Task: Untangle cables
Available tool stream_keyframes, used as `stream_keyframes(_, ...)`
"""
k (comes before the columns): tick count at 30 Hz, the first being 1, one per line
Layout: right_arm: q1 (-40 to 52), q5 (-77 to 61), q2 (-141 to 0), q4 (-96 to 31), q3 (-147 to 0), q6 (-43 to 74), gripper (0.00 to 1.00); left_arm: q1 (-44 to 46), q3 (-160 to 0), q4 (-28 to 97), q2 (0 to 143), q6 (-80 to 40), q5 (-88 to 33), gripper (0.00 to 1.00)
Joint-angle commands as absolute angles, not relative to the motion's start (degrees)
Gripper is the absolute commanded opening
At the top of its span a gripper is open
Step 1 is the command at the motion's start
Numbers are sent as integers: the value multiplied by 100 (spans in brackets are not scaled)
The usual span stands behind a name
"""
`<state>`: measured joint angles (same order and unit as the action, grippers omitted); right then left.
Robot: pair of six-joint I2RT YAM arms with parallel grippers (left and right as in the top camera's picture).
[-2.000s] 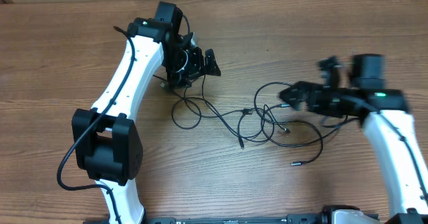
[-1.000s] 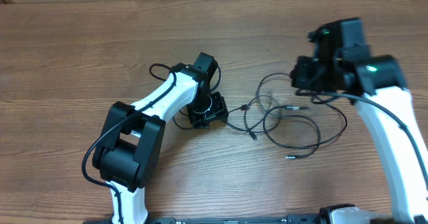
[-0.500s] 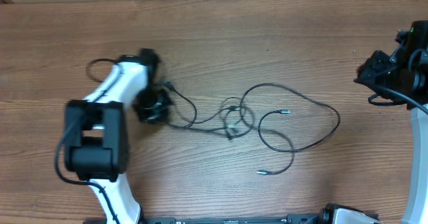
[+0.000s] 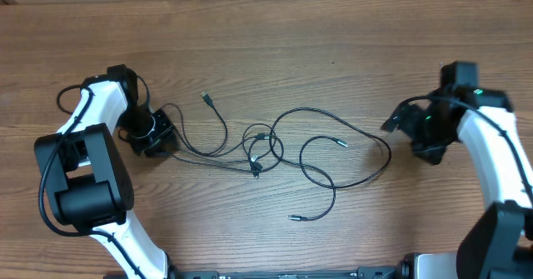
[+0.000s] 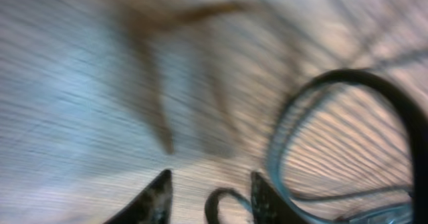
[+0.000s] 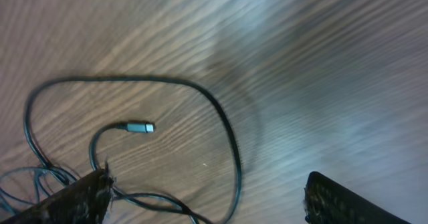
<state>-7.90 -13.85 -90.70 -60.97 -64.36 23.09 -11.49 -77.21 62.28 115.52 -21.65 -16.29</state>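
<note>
The cables [image 4: 256, 152] are thin black cords lying across the middle of the wooden table, with a small knot of loops in the centre. Their plug ends [image 4: 206, 98] lie apart from one another. My left gripper [image 4: 156, 134] is at the left end of the cables. In the blurred left wrist view its fingertips [image 5: 160, 192] stand apart, with a thin cable loop [image 5: 217, 204] lying loose between them. My right gripper [image 4: 408, 134] hovers at the right end, open wide over the outer cable loop [image 6: 231, 140]. A silver-tipped plug [image 6: 139, 127] lies inside that loop.
The wooden table [image 4: 275, 46] stretches all round the cables. The left arm's white links and black base [image 4: 83, 187] stand at the lower left. The right arm [image 4: 500, 171] runs down the right edge.
My left gripper has pulled further left and drawn the cables out flatter. My right gripper has come in from the far right edge to the outer loop, and its jaws have opened wide.
</note>
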Motion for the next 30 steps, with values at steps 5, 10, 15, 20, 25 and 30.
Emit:
stream_keyframes(5,-215,-1940,-9312,-4471,-5162,3288,84,-434,-8093,6396,11336,-1623,-2357,78)
stream_keyframes(10,-156,-1981,-9483,-3848,-4956,3301,12,58,-8739,6681,10910,-1723,-2381,91)
stream_keyframes(15,-156,-1981,-9483,-3642,-4956,3297,4,613,-8908,6729,10541,-3242,-2410,99)
stream_keyframes(20,-167,-1970,-9483,-3625,-4956,3253,4,1208,-8755,6901,10600,-3710,-2379,100)
stream_keyframes(25,-167,-1962,-9483,-3629,-4956,3251,4,1723,-8204,6628,10645,-5533,-1527,100)
stream_keyframes(30,-167,-1984,-9483,-3664,-4956,2987,4,2193,-7533,6204,10672,-6775,-587,100)
